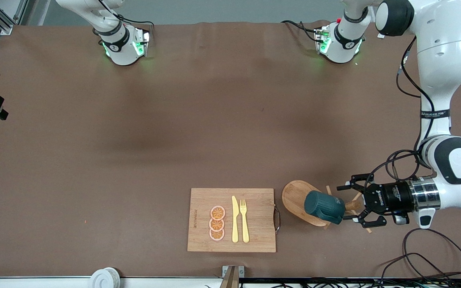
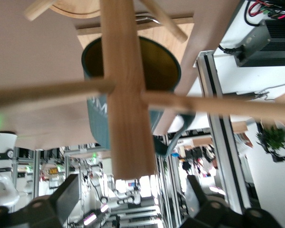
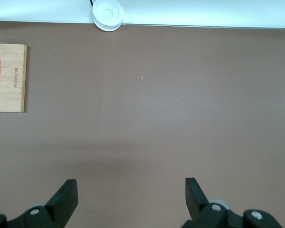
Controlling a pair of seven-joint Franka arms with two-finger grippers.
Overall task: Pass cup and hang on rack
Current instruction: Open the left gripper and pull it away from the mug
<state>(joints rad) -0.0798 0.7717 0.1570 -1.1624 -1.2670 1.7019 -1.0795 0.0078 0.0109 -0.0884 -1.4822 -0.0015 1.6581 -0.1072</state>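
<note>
Brown matting covers the desk (image 1: 134, 140), with both Franka bases standing along its edge farthest from the front camera. Close to the front camera's edge lies a rectangular bamboo cutting board (image 1: 202, 236) carrying three orange slices (image 1: 217, 223), a yellow knife (image 1: 235, 219) and a yellow fork (image 1: 244, 220).

Just beside the board, toward the left arm's end of the desk, stands the rack (image 1: 294, 196) — a light wooden mug tree with an oval base. The cup (image 1: 324, 206), dark teal and ribbed, hangs on it, tilted, above the base. In the left wrist view the rack's central post (image 2: 124, 90) crosses in front of the cup's (image 2: 133, 95) yellowish-tan mouth, thin pegs cross in front of it, and the loop handle (image 2: 178, 135) shows beside the post.

The left gripper (image 1: 348, 204) is level with the top of the rack, its jaws spread wide on either side of the post and pegs, gripping nothing; the cup is just beside them.

The right gripper (image 3: 130, 192) appears in its own wrist view and partly at the front view's left edge — jaws wide open and empty, hanging over bare matting while that arm waits. A white roll (image 3: 107, 10) sits at the desk's edge near the front camera.
</note>
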